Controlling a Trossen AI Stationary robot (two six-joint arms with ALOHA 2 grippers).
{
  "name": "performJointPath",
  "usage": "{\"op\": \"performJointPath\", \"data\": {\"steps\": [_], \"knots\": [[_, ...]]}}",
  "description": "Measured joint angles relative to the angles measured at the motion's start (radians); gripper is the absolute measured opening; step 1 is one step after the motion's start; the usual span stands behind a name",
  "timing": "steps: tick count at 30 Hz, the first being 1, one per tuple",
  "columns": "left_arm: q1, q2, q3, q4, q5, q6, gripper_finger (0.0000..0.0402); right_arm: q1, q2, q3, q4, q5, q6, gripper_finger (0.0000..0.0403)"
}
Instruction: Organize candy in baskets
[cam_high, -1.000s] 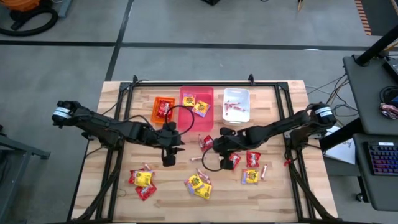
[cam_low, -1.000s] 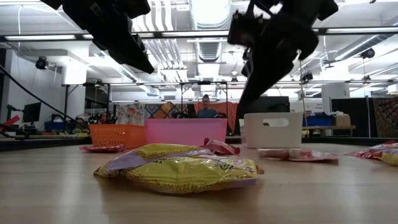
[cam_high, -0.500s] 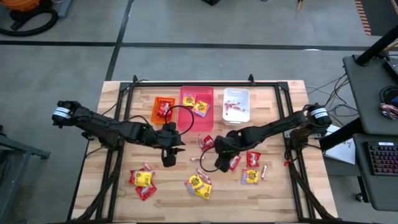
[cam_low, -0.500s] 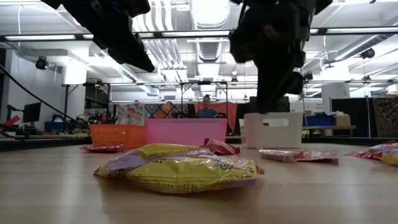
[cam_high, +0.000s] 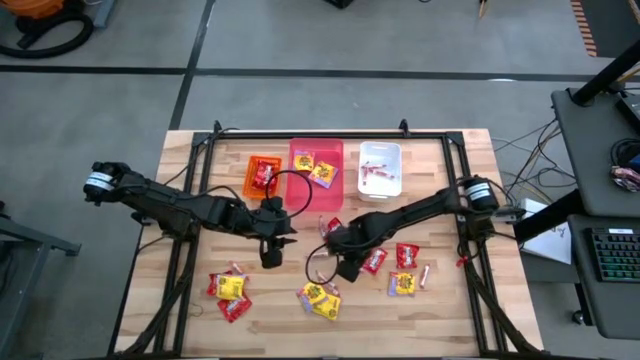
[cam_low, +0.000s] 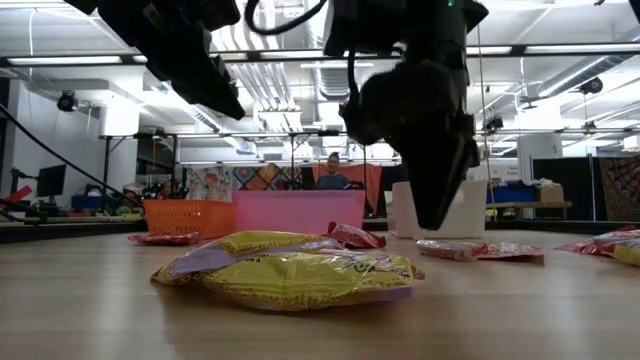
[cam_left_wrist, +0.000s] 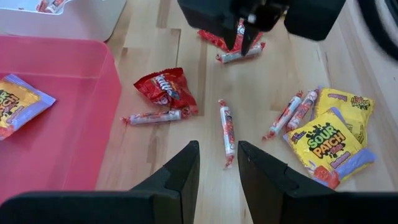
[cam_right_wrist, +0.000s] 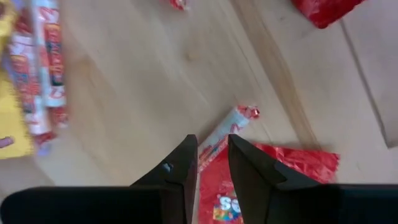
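Note:
Candy lies loose on the wood: yellow packets (cam_high: 320, 297), red packets (cam_high: 408, 255) and thin red-and-white sticks (cam_left_wrist: 227, 127). The orange basket (cam_high: 250, 182), pink basket (cam_high: 305, 188) and white basket (cam_high: 366, 152) stand in a row at the far side, each with some candy inside. My right gripper (cam_right_wrist: 212, 155) is open with a narrow gap and points down over one stick (cam_right_wrist: 229, 124), which lies partly on a red packet (cam_right_wrist: 280, 177). I cannot tell whether it touches the stick. My left gripper (cam_left_wrist: 218, 163) waits open near the table's middle (cam_high: 270, 257).
More sticks and a yellow packet (cam_right_wrist: 12, 124) lie close beside the right gripper. Both grippers are close together at the table's middle (cam_high: 310, 255). A black frame (cam_high: 200, 150) runs along the table's edges. Bare wood shows at the near left corner (cam_high: 170, 320).
My right gripper has swung toward the table's left and near edge and has come lower, ending over a candy stick beside a red packet. The left arm has kept still and no candy has moved.

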Motion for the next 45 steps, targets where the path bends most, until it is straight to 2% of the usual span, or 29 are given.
{"op": "performJointPath", "data": {"steps": [10,17,24,30,45], "knots": [[0.000,0.000,-0.012,-0.002,0.000,0.000,0.0094,-0.001,0.057,0.006,0.003,0.007,0.023,0.0083],[0.000,0.000,-0.033,0.017,0.000,-0.001,0.0094,-0.004,0.097,0.008,0.059,0.037,-0.070,0.0080],[0.000,0.000,-0.040,0.022,0.000,-0.018,0.0094,-0.004,0.093,0.008,0.072,0.046,-0.103,0.0035],[0.000,0.000,-0.037,0.025,0.000,-0.018,0.0094,-0.006,0.062,0.007,0.108,0.093,-0.141,0.0009],[0.000,0.000,-0.032,0.023,0.000,-0.018,0.0094,-0.078,-0.123,0.006,0.076,0.113,-0.358,0.0008]]}}
